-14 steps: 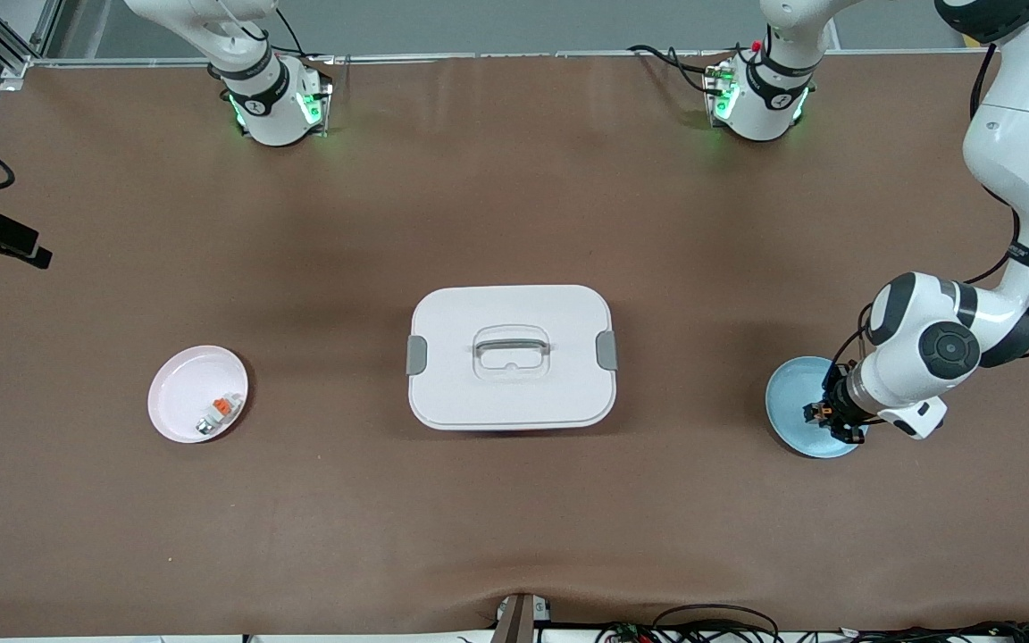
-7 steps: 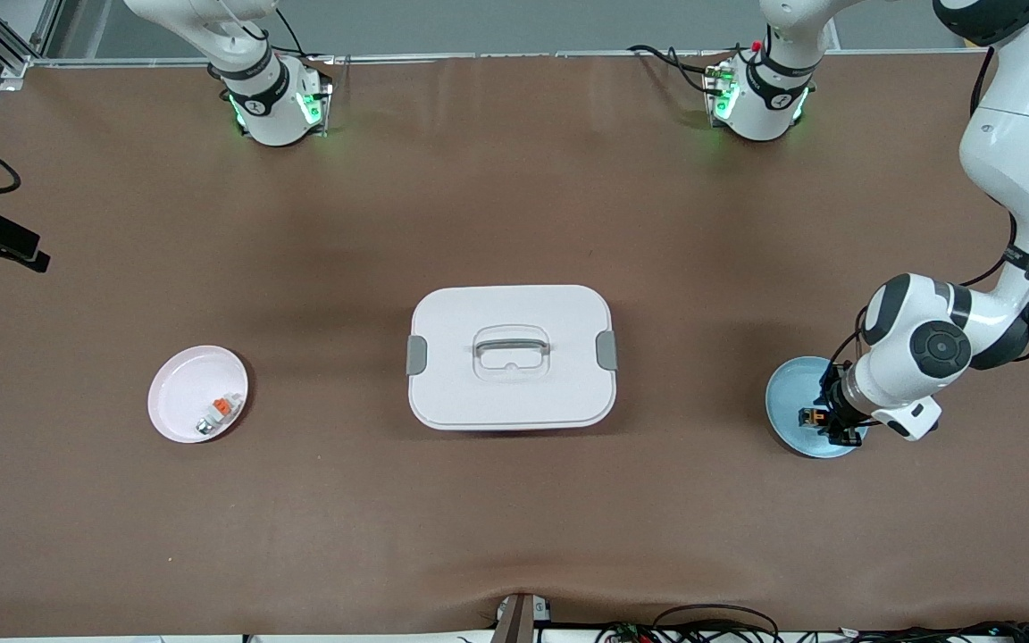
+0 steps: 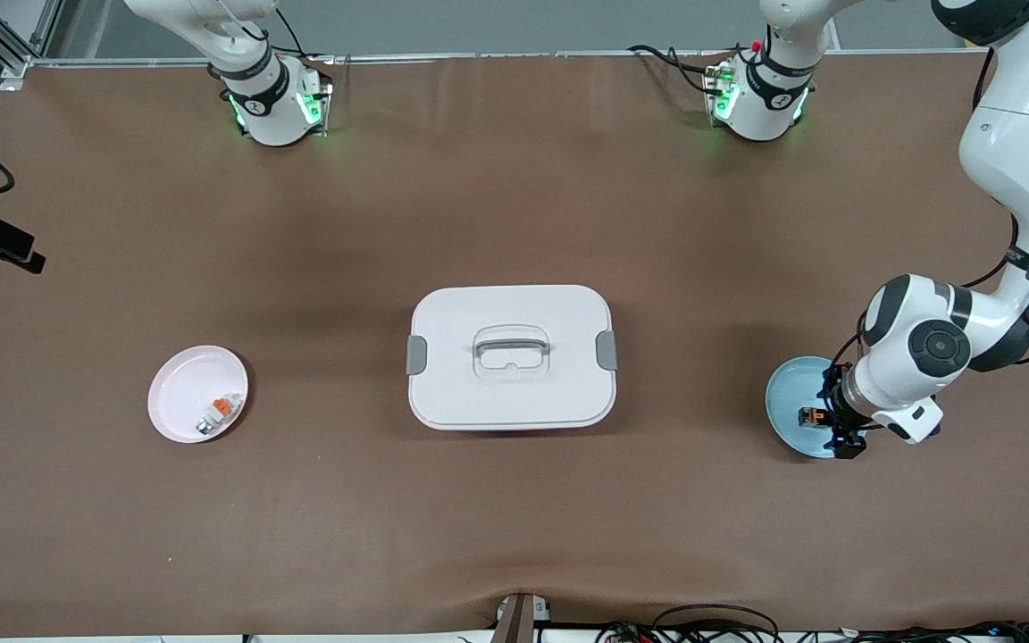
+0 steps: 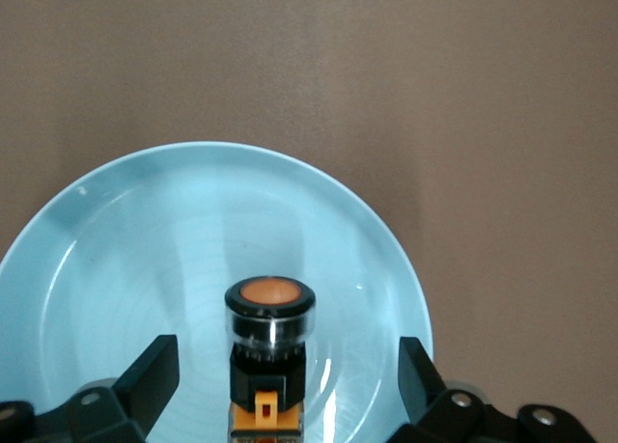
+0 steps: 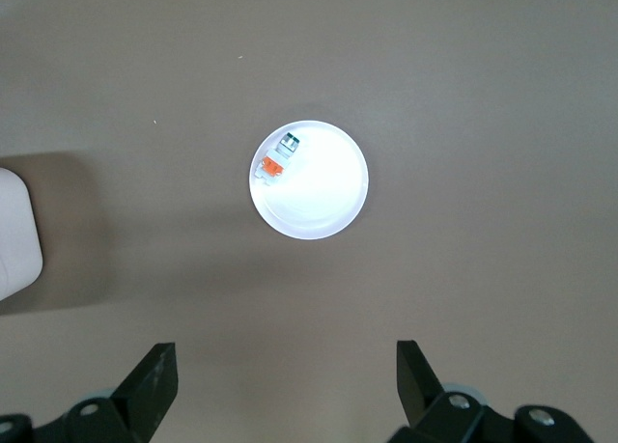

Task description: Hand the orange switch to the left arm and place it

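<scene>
The orange switch point(image 3: 810, 416) point(image 4: 270, 339) lies on the blue plate point(image 3: 787, 391) point(image 4: 145, 231) at the left arm's end of the table, its round orange face showing. My left gripper point(image 3: 837, 414) point(image 4: 287, 366) is low over that plate and open, one finger on each side of the switch with a gap to both. In its wrist view my right gripper point(image 5: 287, 366) is open and empty, high over the table by the pink plate point(image 5: 328, 197). The white box point(image 3: 511, 357) point(image 5: 14, 233) sits mid-table between the two plates.
The pink plate point(image 3: 177, 393) toward the right arm's end holds a small grey-white piece with an orange tab point(image 3: 219, 412) point(image 5: 277, 158). The bases of two other arms stand along the table's back edge. Brown tabletop surrounds the box.
The left gripper has opened and let go of the orange switch, which now rests on the blue plate. The left arm's elbow shifted slightly. The right arm's side looks nearly unchanged.
</scene>
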Motion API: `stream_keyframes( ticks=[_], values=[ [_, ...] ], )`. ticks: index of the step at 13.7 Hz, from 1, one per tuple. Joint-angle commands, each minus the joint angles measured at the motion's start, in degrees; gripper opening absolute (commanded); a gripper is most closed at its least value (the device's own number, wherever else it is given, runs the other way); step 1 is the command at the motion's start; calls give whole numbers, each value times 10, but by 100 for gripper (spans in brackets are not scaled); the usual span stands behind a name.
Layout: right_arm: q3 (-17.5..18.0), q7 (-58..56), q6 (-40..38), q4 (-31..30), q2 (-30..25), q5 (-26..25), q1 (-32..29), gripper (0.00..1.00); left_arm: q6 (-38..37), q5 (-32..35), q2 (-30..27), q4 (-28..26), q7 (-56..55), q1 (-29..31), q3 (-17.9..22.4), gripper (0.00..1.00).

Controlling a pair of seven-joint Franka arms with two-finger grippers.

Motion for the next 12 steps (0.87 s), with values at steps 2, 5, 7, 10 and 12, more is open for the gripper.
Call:
stream_keyframes(
  ticks=[2,5,7,10,12],
  values=[
    [2,5,7,-3,-6,18,-7,100,-6,-5,-52,-33,115,-5,4,100],
    [2,5,8,-3,-6,20,-6,100,-11,-13,-84,-59,185,6,5,100],
    [2,5,8,-3,-6,20,-6,100,-11,-30,-110,-79,245,9,7,100],
    [2,5,8,-3,-6,20,-6,100,-24,-89,-150,-101,402,35,7,100],
    [2,5,7,-3,-6,20,-7,100,-65,-119,-170,-101,522,49,7,100]
  ],
)
